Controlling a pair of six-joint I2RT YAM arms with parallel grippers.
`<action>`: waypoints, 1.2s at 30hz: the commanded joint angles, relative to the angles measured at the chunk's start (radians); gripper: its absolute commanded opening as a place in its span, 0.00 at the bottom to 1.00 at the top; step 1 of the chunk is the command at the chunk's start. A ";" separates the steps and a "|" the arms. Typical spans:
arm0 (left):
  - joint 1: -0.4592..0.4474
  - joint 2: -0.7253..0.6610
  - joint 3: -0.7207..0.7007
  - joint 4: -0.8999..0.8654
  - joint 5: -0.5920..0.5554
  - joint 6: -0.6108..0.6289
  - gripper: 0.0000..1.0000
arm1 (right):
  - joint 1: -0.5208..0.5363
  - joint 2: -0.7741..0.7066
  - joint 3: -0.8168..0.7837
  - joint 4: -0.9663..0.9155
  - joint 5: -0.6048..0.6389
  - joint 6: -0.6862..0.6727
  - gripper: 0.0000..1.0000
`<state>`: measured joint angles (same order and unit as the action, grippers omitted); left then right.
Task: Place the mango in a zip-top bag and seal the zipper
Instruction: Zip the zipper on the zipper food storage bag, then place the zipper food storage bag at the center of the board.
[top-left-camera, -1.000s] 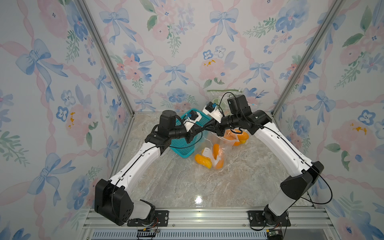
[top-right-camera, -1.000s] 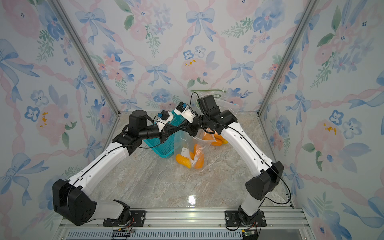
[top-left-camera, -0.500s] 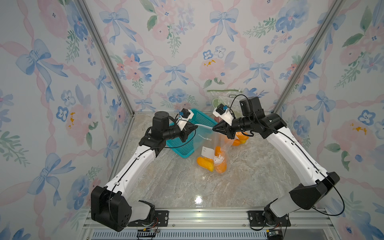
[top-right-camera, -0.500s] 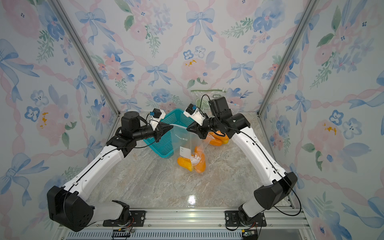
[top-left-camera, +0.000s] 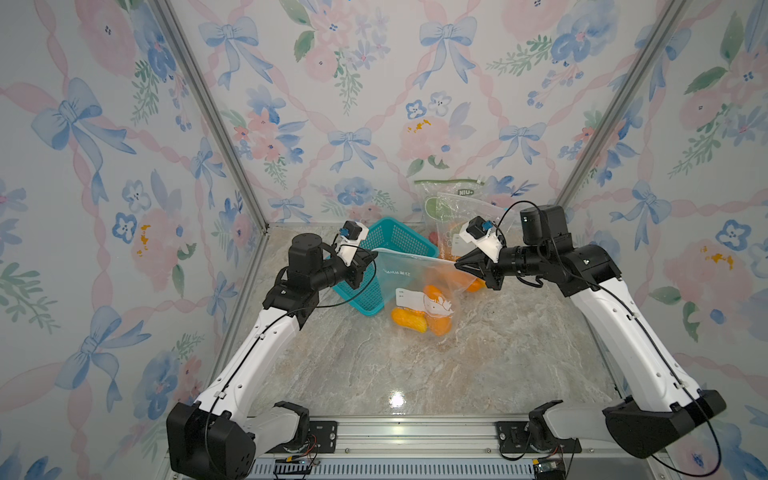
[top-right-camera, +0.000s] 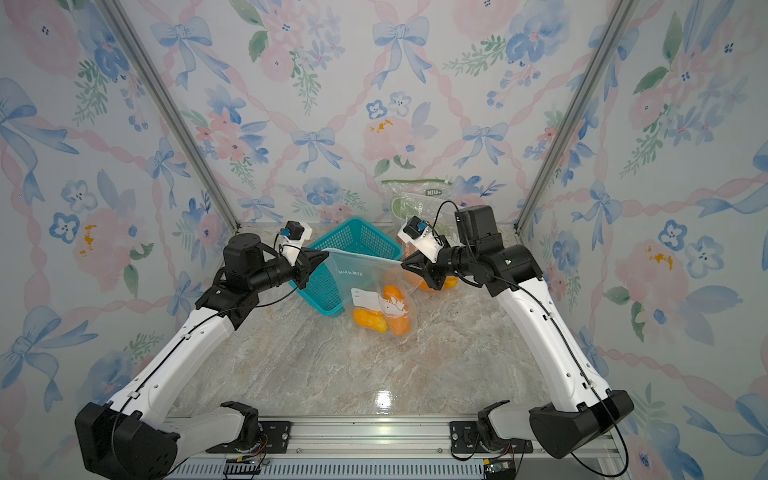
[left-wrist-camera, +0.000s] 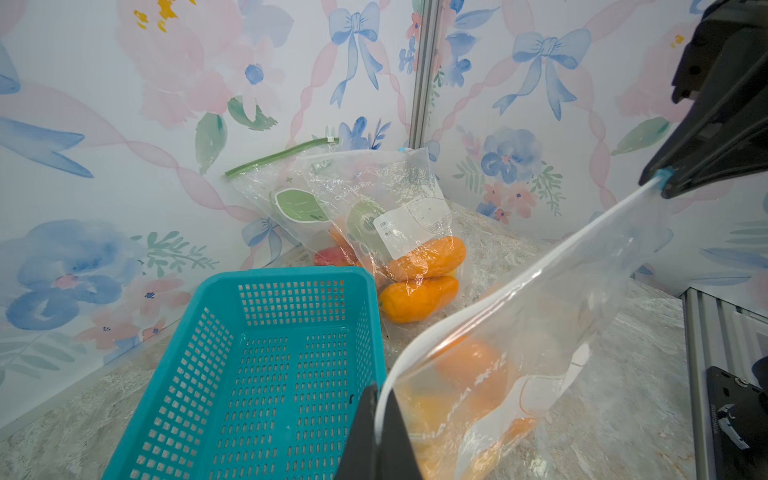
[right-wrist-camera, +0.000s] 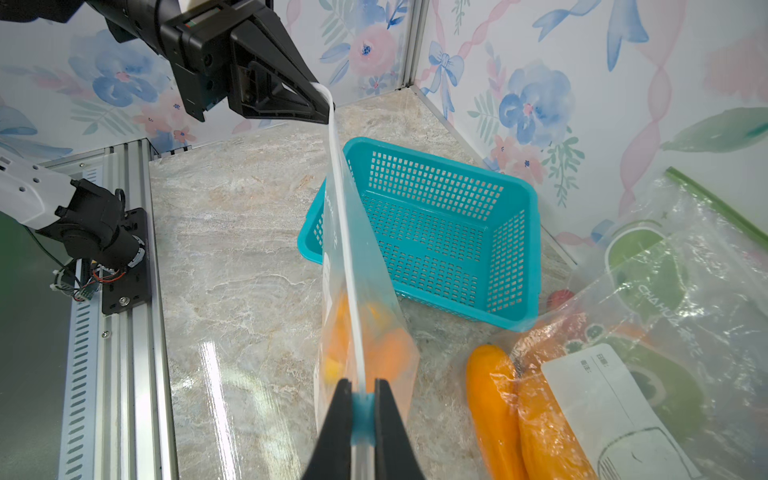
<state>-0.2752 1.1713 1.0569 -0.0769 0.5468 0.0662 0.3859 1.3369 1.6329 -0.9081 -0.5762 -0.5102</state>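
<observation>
The left jaws are clenched on one end of the bag's (top-left-camera: 409, 272) zipper (right-wrist-camera: 340, 208). The right jaws are clenched on the blue slider (right-wrist-camera: 362, 411) at the other end, so the zipper is stretched between them. The mangoes lie in the bag's bottom on the counter (top-left-camera: 374, 374), beside the basket (top-left-camera: 399, 241)

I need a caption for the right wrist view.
A zip-top bag with mangoes, held taut between left hand and right hand.
</observation>
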 joint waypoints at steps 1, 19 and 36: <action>0.045 -0.037 -0.022 -0.022 -0.124 -0.032 0.00 | -0.026 -0.035 -0.010 -0.067 0.016 -0.015 0.00; 0.045 -0.123 -0.102 -0.022 -0.186 -0.157 0.00 | -0.022 0.008 -0.050 0.207 0.026 0.170 0.00; 0.042 0.137 -0.021 0.051 -0.252 -0.211 0.00 | -0.019 0.376 0.118 0.354 0.190 0.353 0.10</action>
<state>-0.2443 1.2778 1.0061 -0.0483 0.3252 -0.1177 0.3744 1.6821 1.7100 -0.5659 -0.4332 -0.1928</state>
